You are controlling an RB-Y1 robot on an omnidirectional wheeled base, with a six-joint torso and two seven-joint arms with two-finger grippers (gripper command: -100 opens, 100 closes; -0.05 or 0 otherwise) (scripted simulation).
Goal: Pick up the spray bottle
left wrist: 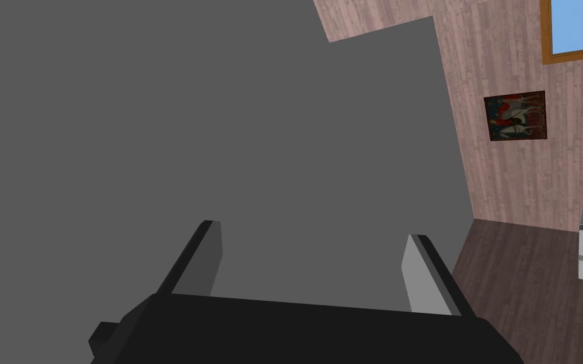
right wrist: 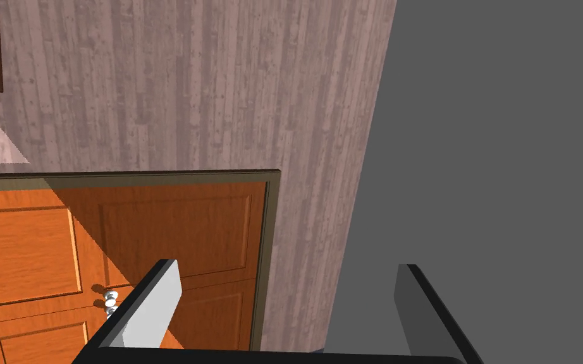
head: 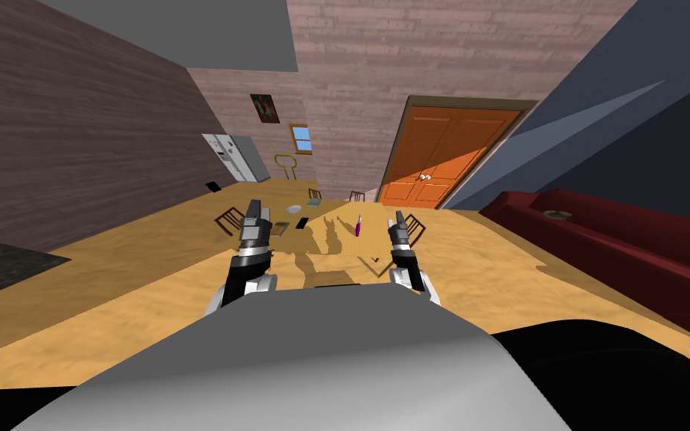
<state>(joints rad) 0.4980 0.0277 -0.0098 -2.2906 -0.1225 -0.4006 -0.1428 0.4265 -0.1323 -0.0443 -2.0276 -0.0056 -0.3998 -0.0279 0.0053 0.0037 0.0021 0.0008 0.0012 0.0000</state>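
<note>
A small purple spray bottle (head: 358, 225) stands on a tan table (head: 340, 247) ahead of me in the head view, a little left of my right gripper (head: 398, 221) and beyond it. My left gripper (head: 256, 209) is raised at the table's left side. Both arms are held up in front of my chest. In the left wrist view the left gripper (left wrist: 312, 259) is open with nothing between its fingers. The right gripper (right wrist: 287, 303) in the right wrist view is open too, and empty.
Dark chairs (head: 229, 220) ring the table, which also carries a grey plate (head: 293, 209) and flat dark items (head: 301, 223). A dark red sofa (head: 620, 251) runs along the right. An orange double door (head: 441, 168) lies ahead, a white fridge (head: 235, 157) at far left.
</note>
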